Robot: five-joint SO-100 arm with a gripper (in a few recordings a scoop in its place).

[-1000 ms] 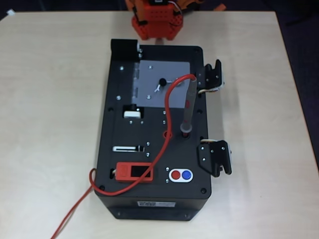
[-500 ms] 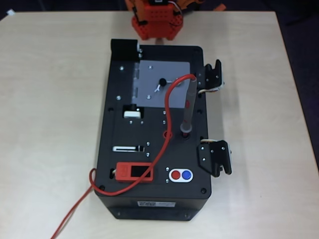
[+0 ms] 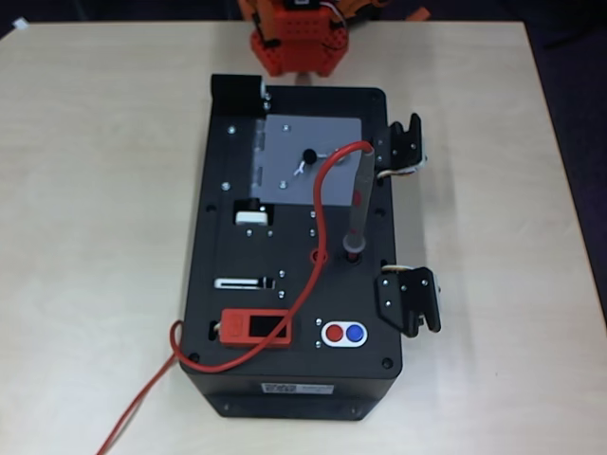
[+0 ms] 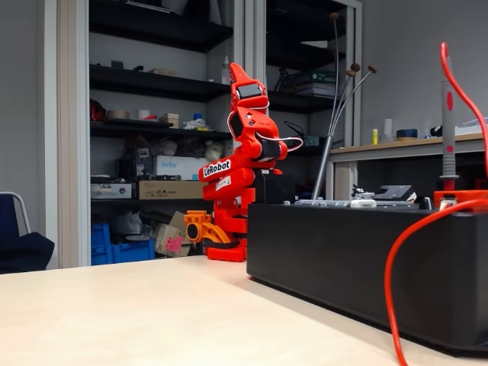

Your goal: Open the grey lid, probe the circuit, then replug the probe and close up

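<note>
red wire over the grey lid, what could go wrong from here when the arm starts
1. The red wire arcs across the closed grey lid beside its black knob, so the gripper may snag it when reaching for the knob.
2. Lifting the lid could drag that wire and tip the probe, which stands upright in its socket.
3. The wire's loop hangs off the black box onto the table and might catch when pulled.

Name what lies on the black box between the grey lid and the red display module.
In the overhead view, between the grey lid and the red display module lie a white block, a white slot and the red wire.
</note>
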